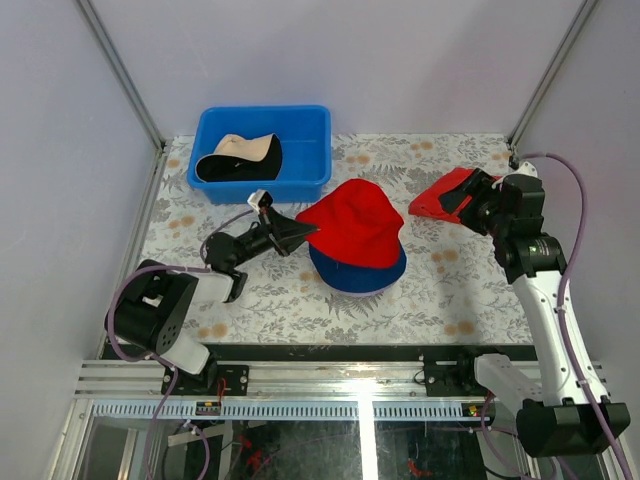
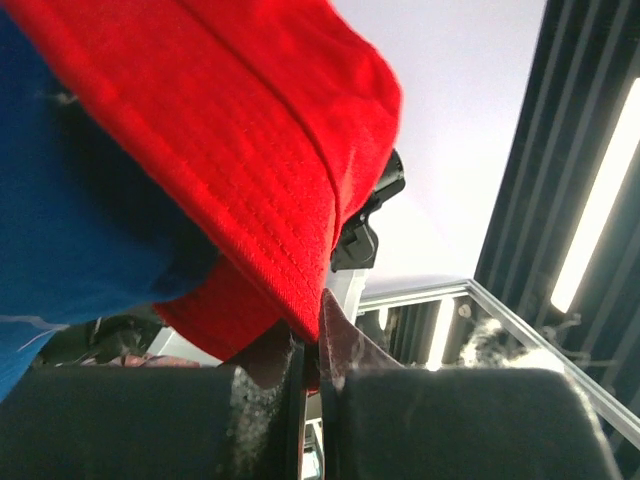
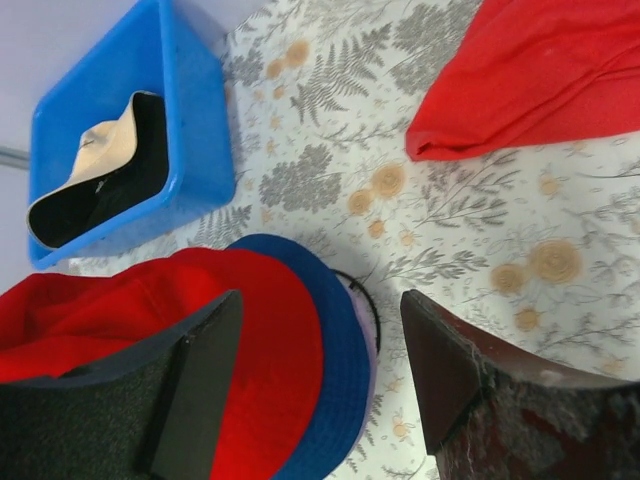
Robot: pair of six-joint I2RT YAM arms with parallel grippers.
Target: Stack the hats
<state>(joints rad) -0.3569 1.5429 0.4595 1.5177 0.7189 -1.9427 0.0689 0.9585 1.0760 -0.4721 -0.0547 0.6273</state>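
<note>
The red hat (image 1: 355, 225) sits on top of the navy hat (image 1: 362, 278) at the table's middle. A lavender hat edge (image 3: 371, 372) peeks from under the navy hat (image 3: 335, 380) in the right wrist view. My left gripper (image 1: 303, 233) is shut on the left brim of the red hat (image 2: 230, 130), with the brim pinched between its pads (image 2: 312, 345). The beige hat with black lining (image 1: 240, 157) lies in the blue bin (image 1: 300, 125). My right gripper (image 1: 468, 197) is open and empty above the flat red cloth (image 1: 440, 195), to the right of the stack (image 3: 320, 297).
The blue bin stands at the back left and also shows in the right wrist view (image 3: 190, 120). A thin black wire stand (image 3: 372, 305) shows at the stack's edge. The flat red cloth (image 3: 530, 80) lies at the back right. Frame posts stand at the back corners.
</note>
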